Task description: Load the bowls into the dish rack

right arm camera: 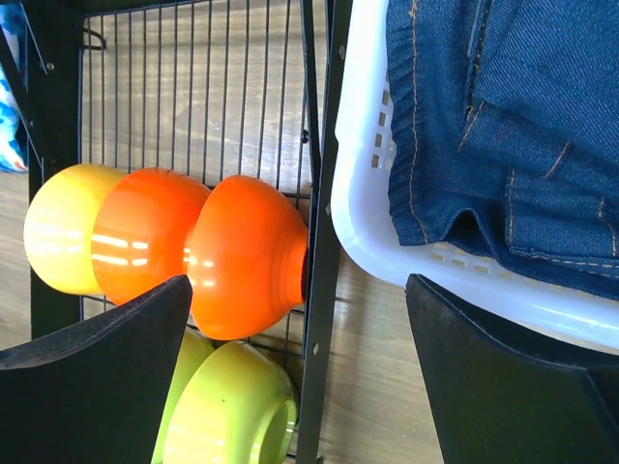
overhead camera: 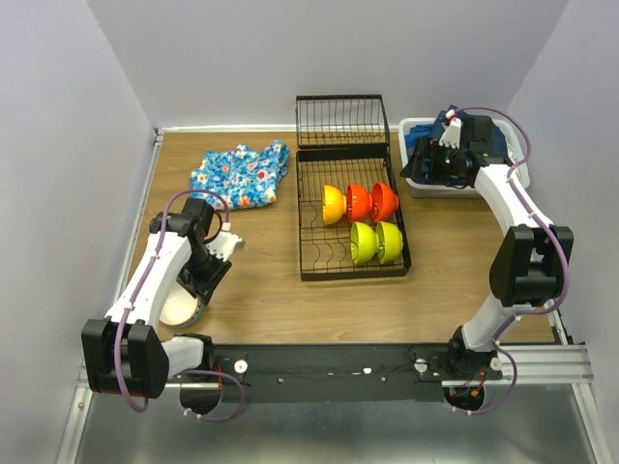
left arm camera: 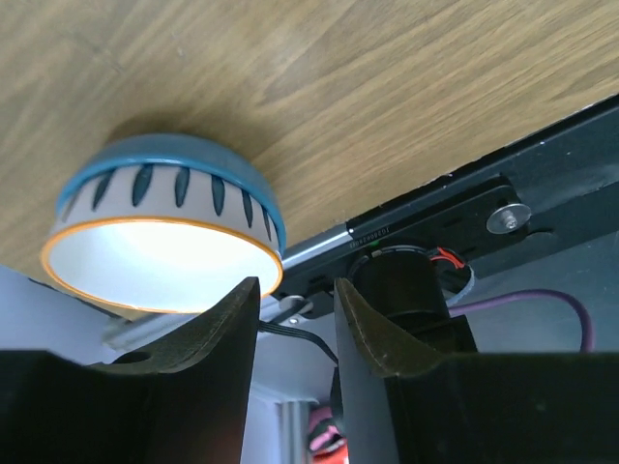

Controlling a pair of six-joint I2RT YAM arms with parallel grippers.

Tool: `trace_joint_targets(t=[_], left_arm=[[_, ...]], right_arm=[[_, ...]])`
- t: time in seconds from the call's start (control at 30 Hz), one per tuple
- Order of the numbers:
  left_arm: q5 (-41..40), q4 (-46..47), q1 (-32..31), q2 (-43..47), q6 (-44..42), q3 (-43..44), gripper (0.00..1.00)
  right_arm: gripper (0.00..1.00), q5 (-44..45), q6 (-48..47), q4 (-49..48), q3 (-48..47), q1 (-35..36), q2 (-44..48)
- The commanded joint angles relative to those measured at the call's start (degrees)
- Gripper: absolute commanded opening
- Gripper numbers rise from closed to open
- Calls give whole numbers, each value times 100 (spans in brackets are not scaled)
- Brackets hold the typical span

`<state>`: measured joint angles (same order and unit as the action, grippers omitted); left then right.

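Our left gripper point(left arm camera: 296, 286) hangs with jaws narrowly parted, empty, we think, beside the blue bowl point(left arm camera: 164, 203) at the counter's near-left edge. The right gripper point(right arm camera: 300, 280) gapes wide by the dish rack point(overhead camera: 302, 232). A glancing pinch could nudge that bowl off the edge.

blue-rimmed bowl point(overhead camera: 180, 311): well left of dish rack point(overhead camera: 324, 256), mostly hidden under left arm point(overhead camera: 155, 275) | lime-green bowls point(right arm camera: 232, 411): in dish rack, cut off by bottom edge | white basket point(right arm camera: 363, 208): right of dish rack, cropped top and right
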<state>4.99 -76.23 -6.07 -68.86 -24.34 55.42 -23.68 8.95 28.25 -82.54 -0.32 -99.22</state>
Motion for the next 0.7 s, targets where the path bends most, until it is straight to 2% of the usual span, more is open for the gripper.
trace_joint_targets(t=[0.0, 0.23, 0.67], left_arm=[[-367, -306, 26, -5, 579, -233, 44], [-798, 37, 149, -153, 650, -462, 42], [-570, 380, 255, -444, 571, -602, 39]], right_arm=[[100, -66, 37, -74, -131, 23, -1], [100, -40, 98, -127, 98, 14, 122], [100, -40, 142, -162, 124, 23, 105]])
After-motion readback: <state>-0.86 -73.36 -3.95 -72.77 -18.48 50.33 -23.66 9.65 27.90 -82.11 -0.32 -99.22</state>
